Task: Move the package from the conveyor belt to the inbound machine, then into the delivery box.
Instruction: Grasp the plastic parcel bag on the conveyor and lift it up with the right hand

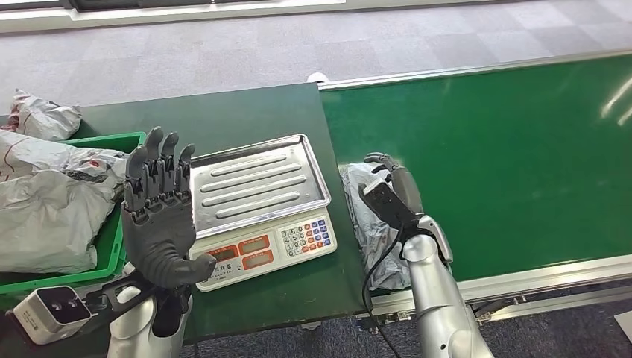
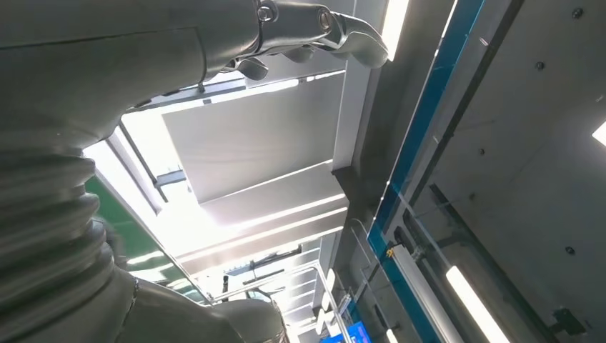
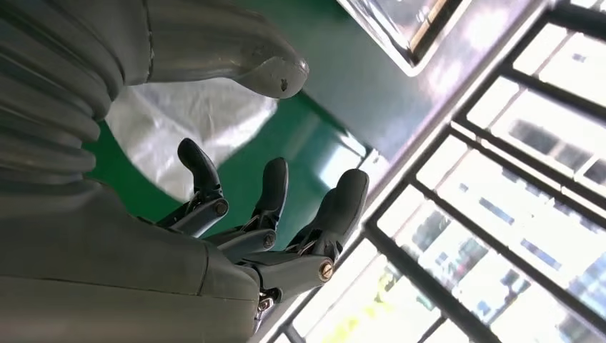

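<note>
1. Looking down from the head view, a dark green table top [image 1: 246, 112] meets the brighter green conveyor belt [image 1: 507, 156] with its silver edge rails, and grey carpet tiles lie beyond both.
2. A silver weighing scale with a ribbed steel tray and a keypad [image 1: 261, 205] sits on the table. Just to its left is a green plastic crate [image 1: 112, 253] holding crumpled grey bags and cut off by the frame edge.
3. The grey plastic-wrapped package [image 1: 365, 216] lies at the belt's near left end. The right hand [image 1: 391, 190] is over it with fingers apart; whether they touch the wrap is hard to tell.
4. The left hand [image 1: 158, 220] is raised upright before the scale, fingers straight and together, holding nothing.
5. The left wrist view looks up at bright ceiling panels and a blue beam past that hand [image 2: 143, 43].
6. The right wrist view shows the right hand's dark fingers [image 3: 271, 186] spread and empty above the belt, the white-grey package [image 3: 193, 121] partly hidden behind the thumb, and glaring windows beyond.
</note>
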Available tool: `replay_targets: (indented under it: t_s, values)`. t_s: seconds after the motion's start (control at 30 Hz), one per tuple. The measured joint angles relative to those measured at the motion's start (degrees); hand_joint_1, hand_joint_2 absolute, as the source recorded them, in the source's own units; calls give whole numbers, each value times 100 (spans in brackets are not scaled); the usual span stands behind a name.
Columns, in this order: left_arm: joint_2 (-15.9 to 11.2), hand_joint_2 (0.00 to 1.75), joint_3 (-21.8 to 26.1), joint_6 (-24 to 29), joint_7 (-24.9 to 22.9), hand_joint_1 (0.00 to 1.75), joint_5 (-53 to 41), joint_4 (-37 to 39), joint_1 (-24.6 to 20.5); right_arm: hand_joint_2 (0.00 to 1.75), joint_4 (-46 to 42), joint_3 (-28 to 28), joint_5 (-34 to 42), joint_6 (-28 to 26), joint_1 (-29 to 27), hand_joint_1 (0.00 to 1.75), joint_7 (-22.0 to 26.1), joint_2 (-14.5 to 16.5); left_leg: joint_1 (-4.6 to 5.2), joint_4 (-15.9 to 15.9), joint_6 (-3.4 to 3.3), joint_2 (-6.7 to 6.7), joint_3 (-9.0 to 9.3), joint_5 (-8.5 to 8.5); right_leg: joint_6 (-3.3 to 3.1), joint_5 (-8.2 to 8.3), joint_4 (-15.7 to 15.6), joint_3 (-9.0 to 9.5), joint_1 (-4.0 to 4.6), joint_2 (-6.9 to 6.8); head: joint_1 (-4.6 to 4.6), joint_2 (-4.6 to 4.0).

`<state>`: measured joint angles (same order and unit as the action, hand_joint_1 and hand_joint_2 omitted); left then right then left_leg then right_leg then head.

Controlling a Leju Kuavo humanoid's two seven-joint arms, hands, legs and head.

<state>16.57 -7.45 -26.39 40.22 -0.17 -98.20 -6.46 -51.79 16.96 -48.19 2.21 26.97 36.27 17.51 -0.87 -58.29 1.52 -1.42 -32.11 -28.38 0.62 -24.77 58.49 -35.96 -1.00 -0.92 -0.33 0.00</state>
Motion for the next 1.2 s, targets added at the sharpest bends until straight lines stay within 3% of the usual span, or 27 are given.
replay_targets:
  t_s: [0.17,0.37,0.4,0.5,0.53,0.6,0.7,0.77,0.97,1.2]
  values:
    - [-10,175,0,61,1,0,-4,-70,74,175,-1840,-769,294,-252,-632,175,-592,8,2,0,-3,-2,-5,-6,2,-3,-2,-4,-2,1,0,0]
    - [-13,175,0,64,0,0,-19,-110,123,175,-2728,-1125,372,-499,-931,175,-771,4,2,0,-3,1,-4,-5,5,-4,-3,-2,-2,-1,0,0]
    - [-13,175,0,59,0,0,-22,-114,127,175,-2813,-1156,386,-565,-967,145,-816,1,2,0,-3,1,-4,-4,5,-4,-3,-2,-2,-1,0,0]
    - [-13,175,0,52,0,0,-36,-116,133,175,-3010,-1241,297,-714,-1060,14,-1040,-15,2,0,-3,0,-3,-4,5,-4,-2,-1,-2,-1,0,0]
    - [-13,175,0,51,0,0,-41,-116,133,175,-3040,-1273,80,-758,-1077,0,-1281,-33,2,0,-3,0,-3,-4,5,-4,-2,-1,-2,-1,0,0]
    - [-13,175,0,45,0,0,-59,-113,134,175,-2988,-1355,-853,-856,-1067,0,-2251,-109,2,0,-3,1,-5,-4,5,-4,-3,-1,-2,-1,0,0]
    - [-12,175,0,-21,-1,0,-86,-79,132,175,-2280,-1418,-2531,-887,-841,0,-4163,-289,2,0,-4,0,-6,-4,6,-3,-3,1,-3,-1,1,0]
    - [-10,175,0,-75,-1,0,-87,-28,127,175,-1372,-1404,-2948,-862,-580,0,-4728,-428,3,-2,-5,-2,-2,-3,7,0,-3,3,-3,0,1,0]
    - [-7,175,0,-122,-2,0,-87,97,118,175,809,-1335,-3156,-1010,-35,0,-4775,-650,4,-4,-6,12,-6,1,8,2,-2,-1,-2,-12,-1,0]
    - [-2,175,-4,-122,-2,0,-80,191,107,175,2112,-1261,-3150,-943,389,0,-4774,-667,4,-3,-6,11,-9,1,7,0,-2,-5,-2,-11,0,0]
